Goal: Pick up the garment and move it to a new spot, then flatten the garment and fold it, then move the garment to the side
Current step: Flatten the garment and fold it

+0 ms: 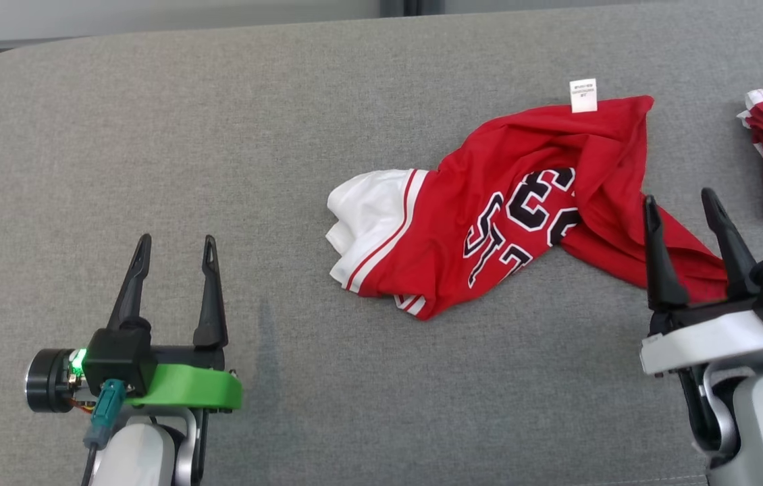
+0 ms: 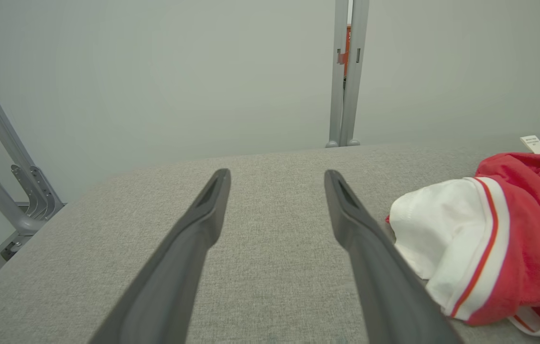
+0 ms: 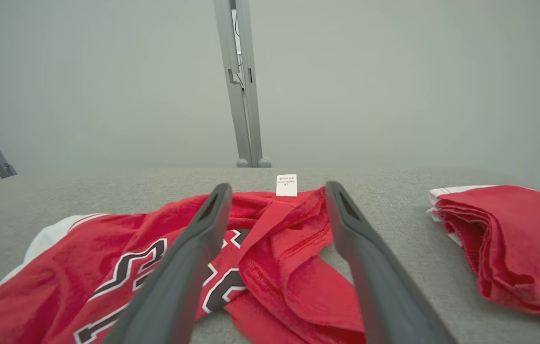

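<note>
Plainly crumpled, the garment (image 1: 489, 223) lies on the worktop (image 1: 219, 135). Both claws are released: the right claw (image 1: 677, 196) at its red tail, the left claw (image 1: 177, 237) well apart beyond its white hem (image 1: 368, 216). Flattening likely wants opposite edges pinched low, then drawn apart evenly.

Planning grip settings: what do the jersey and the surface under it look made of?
Jersey: likely thin knit cloth, matte red and white; it drapes in loose folds. Surface: grey woven fabric, matte; a fine weave shows, probably padded upholstery.
</note>
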Motion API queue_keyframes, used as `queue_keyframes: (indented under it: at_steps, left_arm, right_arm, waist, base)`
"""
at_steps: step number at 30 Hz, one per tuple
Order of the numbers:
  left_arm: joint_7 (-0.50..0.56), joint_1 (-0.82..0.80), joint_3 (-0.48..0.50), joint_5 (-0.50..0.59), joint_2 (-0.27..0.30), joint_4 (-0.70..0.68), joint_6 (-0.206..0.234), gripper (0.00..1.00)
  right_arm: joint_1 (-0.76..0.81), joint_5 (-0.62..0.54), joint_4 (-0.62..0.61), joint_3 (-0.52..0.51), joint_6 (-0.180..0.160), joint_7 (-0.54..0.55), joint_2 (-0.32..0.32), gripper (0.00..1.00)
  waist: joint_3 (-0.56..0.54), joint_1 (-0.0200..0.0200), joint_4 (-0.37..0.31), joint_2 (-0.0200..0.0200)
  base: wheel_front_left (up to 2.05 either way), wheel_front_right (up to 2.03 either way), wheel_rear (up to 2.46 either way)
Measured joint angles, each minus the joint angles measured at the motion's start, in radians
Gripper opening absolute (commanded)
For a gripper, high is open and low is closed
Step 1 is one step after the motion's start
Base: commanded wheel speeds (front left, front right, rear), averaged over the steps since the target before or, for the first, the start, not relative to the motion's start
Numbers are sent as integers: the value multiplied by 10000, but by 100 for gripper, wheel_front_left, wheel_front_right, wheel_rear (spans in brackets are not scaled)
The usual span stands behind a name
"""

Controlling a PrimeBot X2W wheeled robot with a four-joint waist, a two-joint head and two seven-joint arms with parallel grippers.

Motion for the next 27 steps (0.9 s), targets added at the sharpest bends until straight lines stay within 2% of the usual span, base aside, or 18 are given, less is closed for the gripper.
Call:
queue_keyframes:
  at_steps: [5, 10, 27]
  left_arm:
    - [0, 232, 15, -4, 54, 23, 2, 100]
    - [0, 358, 10, -52, 98, 27, 15, 100]
    - [0, 378, -77, -136, 173, -40, 56, 100]
  right_arm:
    - [1041, -31, -1024, -171, 0, 445, 385, 100]
    - [1434, -73, -1503, -247, 0, 736, 548, 100]
    - [1600, -100, -1889, -334, 0, 1003, 688, 100]
  waist:
    - [-322, 0, -126, 0]
    - [-495, 0, -211, 0]
    - [-522, 0, -198, 0]
  base:
    - [0, 0, 0]
    - [0, 0, 0]
    - [0, 0, 0]
